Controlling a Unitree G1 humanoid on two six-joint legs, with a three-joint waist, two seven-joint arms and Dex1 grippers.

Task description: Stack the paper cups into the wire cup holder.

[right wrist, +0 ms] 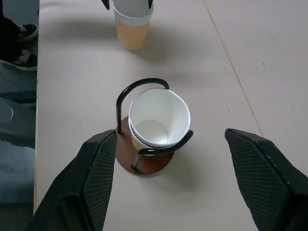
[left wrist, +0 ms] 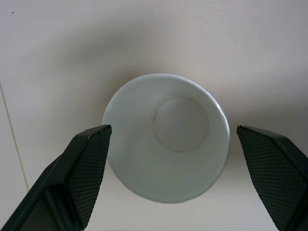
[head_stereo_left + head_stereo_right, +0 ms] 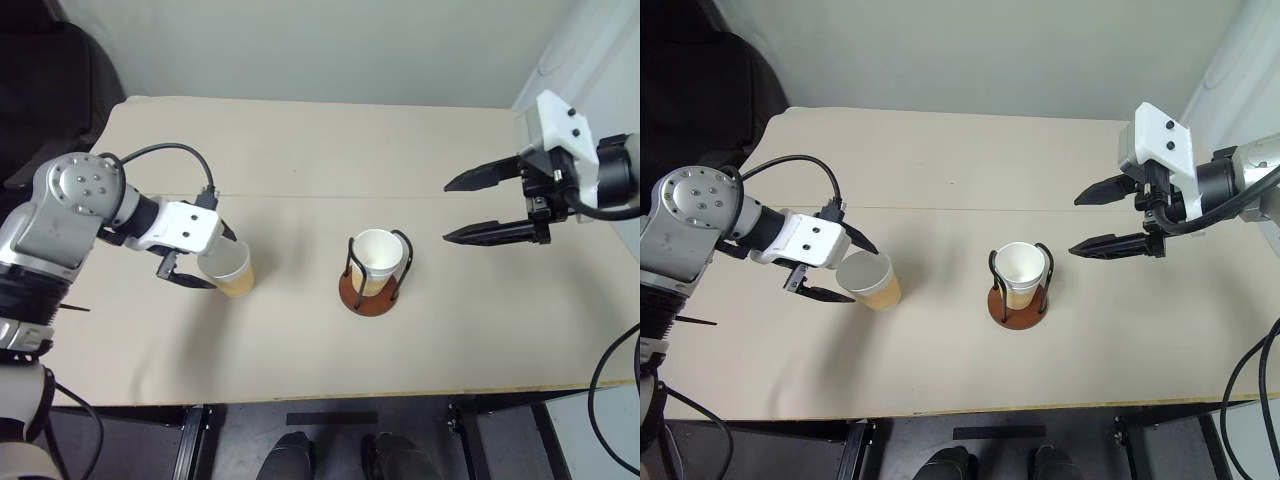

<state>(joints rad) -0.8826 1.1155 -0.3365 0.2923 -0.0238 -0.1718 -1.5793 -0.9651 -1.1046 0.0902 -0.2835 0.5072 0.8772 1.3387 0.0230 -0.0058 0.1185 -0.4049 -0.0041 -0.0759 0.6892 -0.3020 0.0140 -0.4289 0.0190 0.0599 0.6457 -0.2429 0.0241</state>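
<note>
1. The left gripper [image 3: 845,268] is spread about as wide as it goes, one black finger [image 2: 89,166] on each side of a loose paper cup [image 3: 228,268]. Through the left wrist camera a gap can be seen between the cup's rim and the finger on the right, so it's straddled, not squeezed. Nothing is actually being held there.

2. That cup is standing upright on the table [image 3: 300,150], mouth up, white inside and tan-yellow outside. Its flat white bottom can be seen straight down the middle between the fingers.

3. The right gripper [image 3: 468,208] is also spread open, with nothing between its fingers. It's hanging in the air over the right side of the table, pointed toward the middle, and no contact with anything can be made out.

4. From the right wrist camera, the wire cup holder [image 1: 144,161] is framed between the two fingers, well apart from them.

5. The holder sits near the middle of the table: a round reddish-brown base with black wire loops standing up.

6. A cup [image 1: 159,120] is already seated inside those loops, leaning a bit. A second rim edge seems to show lower down on it, so it may be two nested, but that can't be told for sure.

7. The loose cup and the holder are well apart, the cup being off toward the robot's left.
</note>
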